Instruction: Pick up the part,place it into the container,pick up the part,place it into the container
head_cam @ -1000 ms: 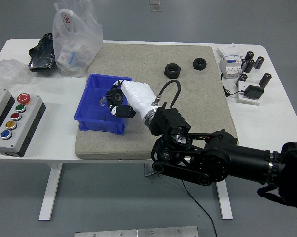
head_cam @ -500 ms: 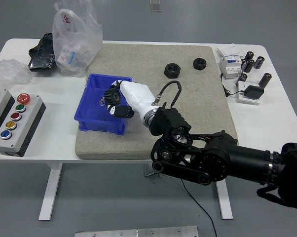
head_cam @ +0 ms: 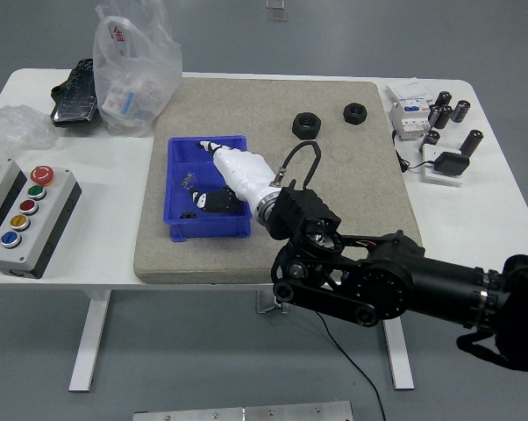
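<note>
My right hand (head_cam: 213, 175), white with black fingers, reaches from the lower right into the blue container (head_cam: 239, 230) on the grey mat (head_cam: 334, 193). Its fingers lie loosely spread inside the container and hold nothing. A small dark part (head_cam: 187, 213) lies on the container floor by its near left corner, just left of the fingers. Two black nut-shaped parts (head_cam: 304, 124) (head_cam: 355, 112) lie on the mat at the back right, well clear of the hand. The left arm is out of view.
A button box (head_cam: 23, 210) stands at the left edge. A plastic bag (head_cam: 128, 70) and a black object (head_cam: 74, 92) sit at the back left. Black cylinders and white electrical parts (head_cam: 431, 118) stand at the back right.
The hand held a black gear-like part over the container; that part is no longer in the fingers. The hand has stayed at about the same height, and the container has slid to the right.
</note>
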{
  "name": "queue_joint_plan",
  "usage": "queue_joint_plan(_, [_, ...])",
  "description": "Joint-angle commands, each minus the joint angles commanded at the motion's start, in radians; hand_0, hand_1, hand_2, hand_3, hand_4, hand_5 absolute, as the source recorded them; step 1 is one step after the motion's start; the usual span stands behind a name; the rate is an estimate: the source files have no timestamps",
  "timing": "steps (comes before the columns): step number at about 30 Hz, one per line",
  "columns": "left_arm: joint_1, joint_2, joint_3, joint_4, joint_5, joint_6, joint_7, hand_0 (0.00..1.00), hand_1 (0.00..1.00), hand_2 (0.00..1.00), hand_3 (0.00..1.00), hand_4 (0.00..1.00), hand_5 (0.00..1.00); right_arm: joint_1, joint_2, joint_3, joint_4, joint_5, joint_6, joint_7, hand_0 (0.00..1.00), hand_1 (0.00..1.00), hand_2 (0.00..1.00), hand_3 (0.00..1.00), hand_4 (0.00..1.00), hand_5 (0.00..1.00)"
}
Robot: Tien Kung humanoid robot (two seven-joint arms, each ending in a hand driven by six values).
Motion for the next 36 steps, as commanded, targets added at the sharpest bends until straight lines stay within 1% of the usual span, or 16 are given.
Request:
queue_joint_plan(2, [0.002, -0.002, -0.001, 0.000, 0.002, 0.000, 0.000, 0.794, 0.665, 0.612, 0.787, 0.875, 0.998, -0.020, -0.016, 0.040, 0.009, -0.030, -0.022, -0.003, 0.858, 0.882, 0.921, 0.969, 0.677, 0.350])
queue_joint_plan(3, [0.003, -0.003, -0.002, 0.000, 0.003, 0.001, 0.000, 0.793, 0.665, 0.614, 0.786, 0.873, 0.998, -0.027, -0.023, 0.055, 0.012, -0.040, -0.030, -0.003, 0.830, 0.864, 0.892, 0.952, 0.675, 0.351])
queue_joint_plan(8, [0.007, -0.007, -0.006, 0.000, 0.007, 0.003, 0.001, 0.793, 0.665, 0.614, 0.786, 0.873, 0.998, -0.085, -0.071, 0.170, 0.045, -0.123, -0.069, 0.001, 0.830, 0.864, 0.892, 0.952, 0.675, 0.351])
queue_joint_plan(9, [0.007, -0.007, -0.007, 0.000, 0.007, 0.003, 0.000, 0.791, 0.664, 0.620, 0.785, 0.870, 0.998, -0.097, -0.079, 0.192, 0.050, -0.137, -0.074, 0.002, 0.814, 0.848, 0.872, 0.927, 0.674, 0.353])
queue_joint_plan(10, [0.006, -0.007, -0.006, 0.000, 0.006, 0.003, -0.001, 0.791, 0.664, 0.620, 0.785, 0.870, 0.998, -0.109, -0.087, 0.214, 0.055, -0.149, -0.079, 0.004, 0.814, 0.848, 0.872, 0.927, 0.674, 0.353])
queue_joint_plan(12, [0.006, -0.008, -0.004, 0.000, 0.002, 0.003, -0.003, 0.791, 0.664, 0.620, 0.785, 0.870, 0.998, -0.138, -0.104, 0.263, 0.063, -0.167, -0.094, 0.014, 0.814, 0.848, 0.872, 0.927, 0.674, 0.353])
queue_joint_plan(14, [0.006, -0.009, -0.003, 0.000, 0.002, 0.003, -0.005, 0.791, 0.664, 0.620, 0.785, 0.870, 0.998, -0.176, -0.125, 0.316, 0.071, -0.163, -0.119, 0.039, 0.814, 0.848, 0.872, 0.927, 0.674, 0.353])
queue_joint_plan(15, [0.007, -0.010, -0.002, 0.000, -0.001, 0.003, -0.005, 0.791, 0.664, 0.620, 0.784, 0.868, 0.998, -0.196, -0.135, 0.344, 0.074, -0.152, -0.135, 0.057, 0.799, 0.832, 0.848, 0.908, 0.673, 0.354])
queue_joint_plan(20, [0.012, -0.015, -0.003, 0.000, -0.007, 0.007, -0.004, 0.791, 0.664, 0.620, 0.784, 0.868, 0.998, -0.302, -0.176, 0.483, 0.103, -0.049, -0.227, 0.173, 0.799, 0.832, 0.848, 0.908, 0.673, 0.354])
queue_joint_plan(21, [0.013, -0.015, -0.003, 0.000, -0.008, 0.008, -0.004, 0.791, 0.664, 0.622, 0.783, 0.865, 0.998, -0.323, -0.182, 0.509, 0.110, -0.025, -0.231, 0.199, 0.772, 0.800, 0.824, 0.844, 0.671, 0.359])
queue_joint_plan(26, [0.018, -0.019, -0.004, 0.000, -0.012, 0.011, -0.005, 0.791, 0.664, 0.622, 0.783, 0.865, 0.998, -0.437, -0.211, 0.646, 0.142, 0.112, -0.231, 0.342, 0.772, 0.800, 0.824, 0.844, 0.671, 0.359])
queue_joint_plan(27, [0.019, -0.020, -0.003, 0.000, -0.013, 0.012, -0.006, 0.791, 0.663, 0.623, 0.782, 0.865, 0.998, -0.455, -0.215, 0.669, 0.147, 0.135, -0.231, 0.367, 0.762, 0.793, 0.811, 0.807, 0.672, 0.366])
queue_joint_plan(32, [0.016, -0.019, 0.002, 0.000, -0.016, 0.010, -0.011, 0.791, 0.663, 0.623, 0.782, 0.865, 0.998, -0.544, -0.230, 0.784, 0.188, 0.248, -0.231, 0.487, 0.762, 0.793, 0.811, 0.807, 0.672, 0.366])
queue_joint_plan(33, [0.016, -0.019, 0.004, 0.000, -0.017, 0.010, -0.012, 0.791, 0.663, 0.624, 0.782, 0.863, 0.998, -0.558, -0.232, 0.799, 0.195, 0.265, -0.231, 0.505, 0.757, 0.786, 0.803, 0.789, 0.676, 0.373])
queue_joint_plan(36, [0.016, -0.020, 0.008, 0.000, -0.020, 0.009, -0.015, 0.791, 0.663, 0.624, 0.782, 0.863, 0.998, -0.616, -0.239, 0.861, 0.219, 0.344, -0.231, 0.587, 0.757, 0.786, 0.803, 0.789, 0.676, 0.373])
